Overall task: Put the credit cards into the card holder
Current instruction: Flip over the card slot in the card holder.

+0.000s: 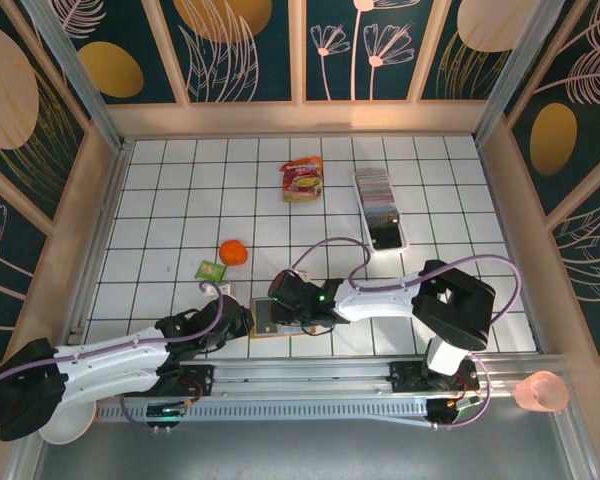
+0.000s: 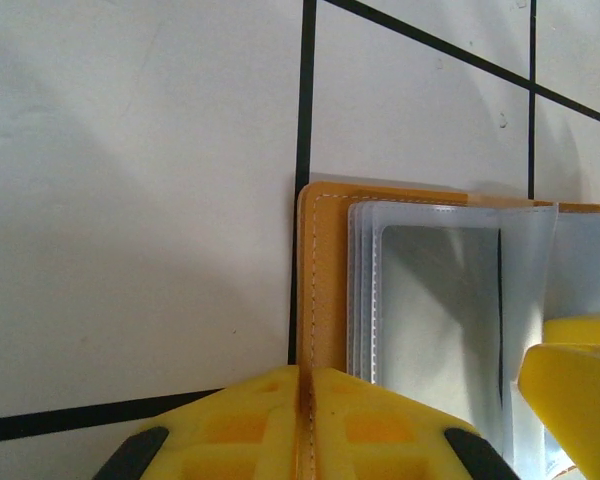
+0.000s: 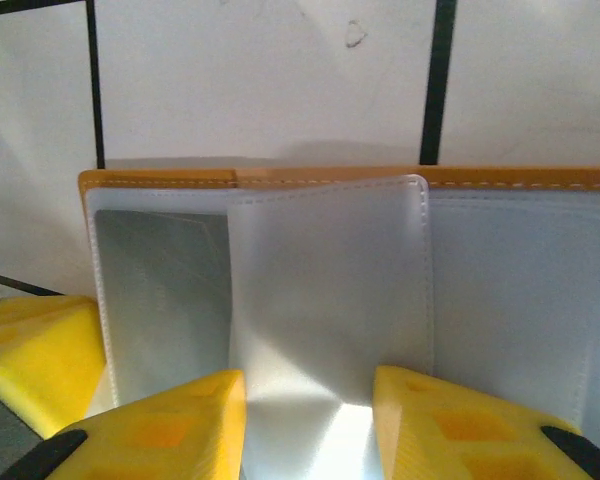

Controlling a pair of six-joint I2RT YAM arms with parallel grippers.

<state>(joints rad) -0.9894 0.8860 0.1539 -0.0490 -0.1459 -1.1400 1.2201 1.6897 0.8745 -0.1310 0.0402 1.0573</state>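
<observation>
The orange-brown card holder lies open on the tiles near the front edge, its grey-blue clear sleeves facing up. My left gripper is shut on the holder's left orange border, with both yellow fingers pressed onto the stitched edge. My right gripper hovers over the holder with its jaws apart. A clear sleeve page stands up between its fingers without being pinched. The credit cards are stacked in a long clear tray at the back right.
A red-and-yellow snack packet lies at the back centre. An orange ball and a small green packet sit just behind the left gripper. A pink cup stands off the table at the front right.
</observation>
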